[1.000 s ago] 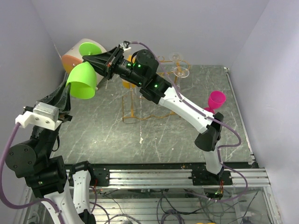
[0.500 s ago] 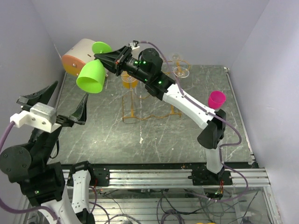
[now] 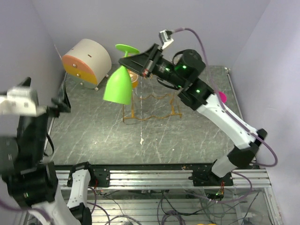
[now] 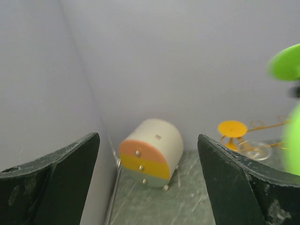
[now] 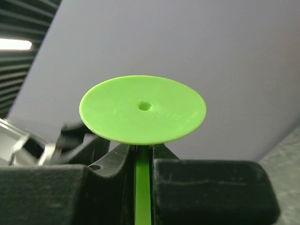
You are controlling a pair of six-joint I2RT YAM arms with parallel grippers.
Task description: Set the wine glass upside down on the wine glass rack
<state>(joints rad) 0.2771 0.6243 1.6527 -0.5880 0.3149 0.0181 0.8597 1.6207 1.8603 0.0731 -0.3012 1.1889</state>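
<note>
A lime-green wine glass (image 3: 117,86) hangs upside down in the air, foot up and bowl down. My right gripper (image 3: 137,60) is shut on its stem just under the foot. In the right wrist view the stem (image 5: 143,187) is pinched between the pads, with the round foot (image 5: 143,108) above them. The orange-gold wire wine glass rack (image 3: 151,107) stands on the table below and to the right of the bowl. My left gripper (image 3: 47,101) is raised at the far left, open and empty, its fingers (image 4: 51,180) wide apart. The green glass (image 4: 287,63) shows at that view's right edge.
A round cream cabinet (image 3: 87,60) with orange and yellow drawer fronts stands at the back left. An orange glass (image 4: 232,127) and a clear glass (image 4: 255,149) are at the rack. A pink glass (image 3: 221,97) is partly hidden behind the right arm. Walls enclose three sides.
My left gripper let go of the green bowl, opened wide and drew back to the left. The right arm carried the glass up and to the right, turning its bowl downward.
</note>
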